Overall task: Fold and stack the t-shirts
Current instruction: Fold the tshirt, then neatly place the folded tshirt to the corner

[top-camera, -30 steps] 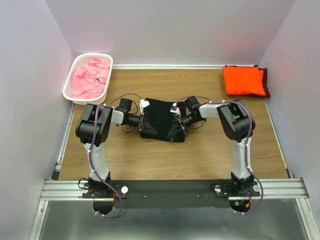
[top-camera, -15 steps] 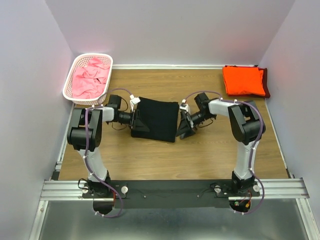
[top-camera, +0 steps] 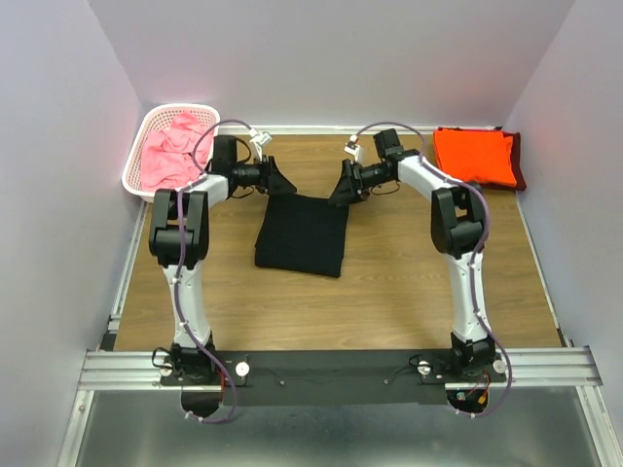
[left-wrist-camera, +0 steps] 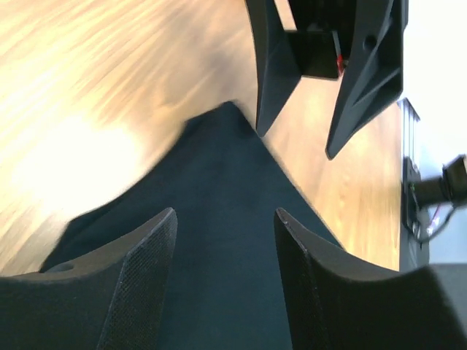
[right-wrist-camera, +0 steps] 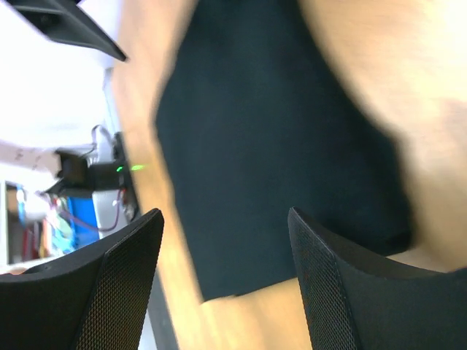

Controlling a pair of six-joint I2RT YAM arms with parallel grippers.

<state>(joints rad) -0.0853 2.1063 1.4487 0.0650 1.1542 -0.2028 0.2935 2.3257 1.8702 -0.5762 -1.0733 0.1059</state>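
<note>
Top view: the black shirt [top-camera: 302, 235] lies folded flat in a rough rectangle at the middle of the table [top-camera: 409, 292]. The left gripper [top-camera: 278, 182] and right gripper [top-camera: 341, 185] hang just above its upper corners, pointing toward each other. At upper left, pink shirts [top-camera: 171, 156] fill the basket [top-camera: 182, 107]. At upper right, the orange shirt [top-camera: 474, 156] lies folded on the maroon shirt [top-camera: 519, 161].

Left wrist view: the left gripper [left-wrist-camera: 225, 219] is spread and holds nothing. The black shirt [left-wrist-camera: 204, 182] is below it, and the right gripper's spread fingers [left-wrist-camera: 270, 65] are at the top.

Right wrist view: the right gripper [right-wrist-camera: 226, 215] is spread and empty above the black shirt [right-wrist-camera: 277, 131].
</note>
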